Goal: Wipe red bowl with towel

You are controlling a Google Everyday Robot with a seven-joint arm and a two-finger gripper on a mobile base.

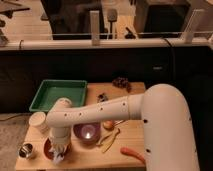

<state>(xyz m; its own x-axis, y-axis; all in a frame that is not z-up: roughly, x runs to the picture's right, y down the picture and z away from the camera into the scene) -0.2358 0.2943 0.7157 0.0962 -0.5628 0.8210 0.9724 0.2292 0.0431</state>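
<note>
The red bowl (pixel 48 148) sits at the front left corner of the bench (pixel 135 142), and only a sliver of its rim shows on the left, because the arm (pixel 95 115) reaches down right over it. The tool (pixel 59 150) is at the end of that arm, directly above and inside the bowl, pointing downward. A pale towel (pixel 58 157) hangs bunched below it and spills over the bowl's near edge; it seems to be grasped by the tool, since the cloth gathers right at its tip, though whether the tool is clenched or released on it I cannot tell, as the fingers are hidden by the wrist and the cloth.

By my reading, the wiping is under way rather than finished: the towel is already carried to the bowl and is pressed into it. What appears left is to rub around the inside and then lift the towel away. How clean the bowl is cannot be judged, as its inside is covered.

Around it stand a small metal cup (pixel 26 150) to the left, a white cup (pixel 37 121) behind, and a purple bowl (pixel 87 133) just to the right. A green tray (pixel 57 95) lies at the back, and a carrot (pixel 131 153) at the front right.
</note>
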